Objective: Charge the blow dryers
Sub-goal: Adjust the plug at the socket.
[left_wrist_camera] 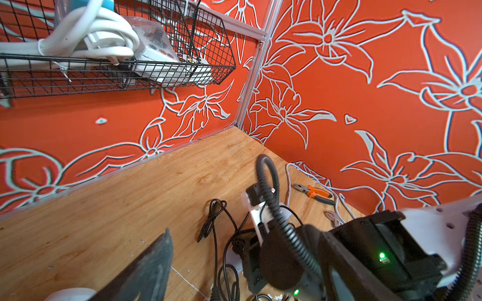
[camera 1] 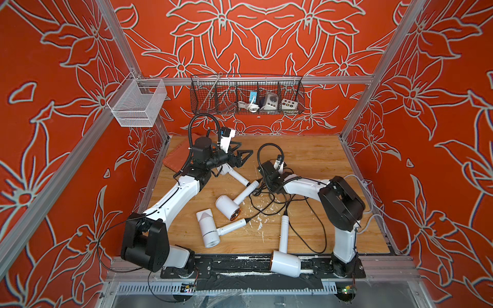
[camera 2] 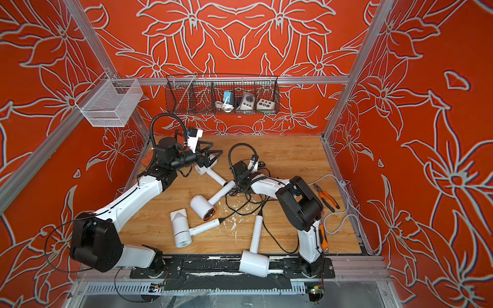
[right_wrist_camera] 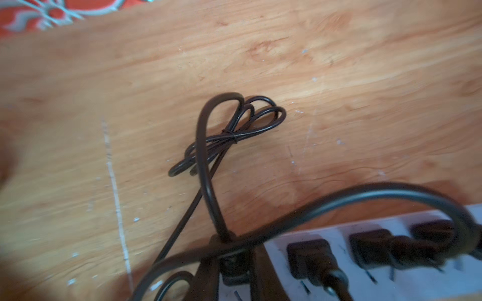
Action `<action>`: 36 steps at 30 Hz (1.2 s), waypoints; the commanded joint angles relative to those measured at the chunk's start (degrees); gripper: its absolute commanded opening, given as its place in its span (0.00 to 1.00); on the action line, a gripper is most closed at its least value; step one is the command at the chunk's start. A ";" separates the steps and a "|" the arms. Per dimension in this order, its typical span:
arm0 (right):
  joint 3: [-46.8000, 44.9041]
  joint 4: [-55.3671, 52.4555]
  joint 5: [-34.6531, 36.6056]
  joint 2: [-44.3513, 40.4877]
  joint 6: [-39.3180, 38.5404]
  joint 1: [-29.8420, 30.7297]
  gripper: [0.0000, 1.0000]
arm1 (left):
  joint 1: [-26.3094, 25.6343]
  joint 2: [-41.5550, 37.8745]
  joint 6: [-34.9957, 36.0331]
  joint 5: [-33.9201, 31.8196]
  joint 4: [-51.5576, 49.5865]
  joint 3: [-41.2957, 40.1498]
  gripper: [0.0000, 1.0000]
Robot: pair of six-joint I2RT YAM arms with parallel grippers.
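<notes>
Wooden bench (camera 1: 306,154) stood inside red floral walls. Right end effector (right_wrist_camera: 232,260) was clamped on black plug (right_wrist_camera: 233,272) at end of white power strip (right_wrist_camera: 340,250); three more plugs sat seated alongside. Left end effector (camera 1: 241,152) had jaws wide apart, poised over rear blow dryer (camera 1: 240,177). Other blow dryers (camera 1: 208,232) lay mid-bench, with one at front edge (camera 1: 285,262). Black cords (camera 1: 269,205) lay tangled between them.

Three blow dryers (camera 1: 228,206) lie in the middle of the table (camera 1: 306,157), a fourth dryer (camera 1: 285,262) at its front edge; pliers (camera 2: 326,197) lie to the right.
</notes>
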 commanded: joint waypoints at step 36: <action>-12.93 -2.59 -38.23 11.05 7.62 4.45 0.42 | 1.44 -1.76 -0.23 0.21 1.55 -0.90 0.87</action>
